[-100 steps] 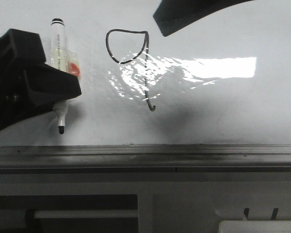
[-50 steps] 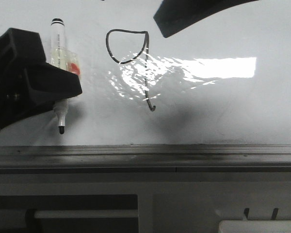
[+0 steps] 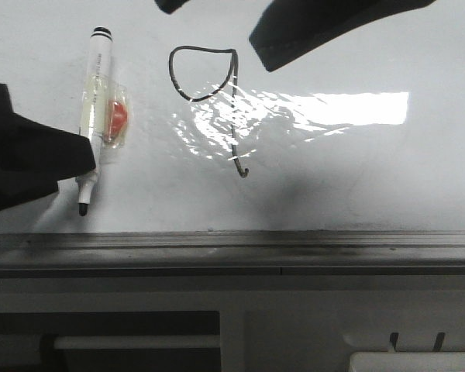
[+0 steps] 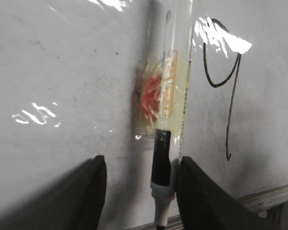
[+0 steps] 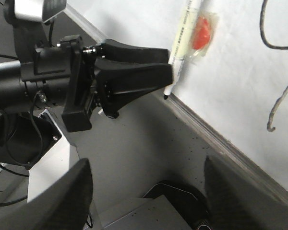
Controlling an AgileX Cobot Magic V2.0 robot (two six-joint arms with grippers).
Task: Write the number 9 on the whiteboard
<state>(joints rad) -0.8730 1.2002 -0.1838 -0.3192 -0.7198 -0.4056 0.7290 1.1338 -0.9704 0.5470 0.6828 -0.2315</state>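
Note:
The number 9 [image 3: 233,93] is drawn in a thin dark line on the whiteboard [image 3: 356,170], with its loop on top and a hooked stem below. It also shows in the left wrist view [image 4: 233,96] and partly in the right wrist view [image 5: 283,100]. A white marker pen [image 3: 95,93] with a red blob [image 3: 118,116] taped to it lies on the board left of the 9. My left gripper [image 3: 31,159] is open. In the left wrist view [image 4: 141,163] the marker's tip end [image 4: 180,96] lies between the jaws, against one finger. My right gripper [image 3: 217,23] hovers open and empty at the top.
A grey metal rail [image 3: 232,252] runs along the board's near edge. Below it are a grey frame with a white bar [image 3: 132,341] and a white object [image 3: 411,360] at the lower right. The right wrist view shows the left arm [image 5: 62,91] and the marker [image 5: 182,33].
My left gripper has pulled back to the left, uncovering more of the marker. The marker has tilted, with its tip shifted left. My right gripper moved slightly.

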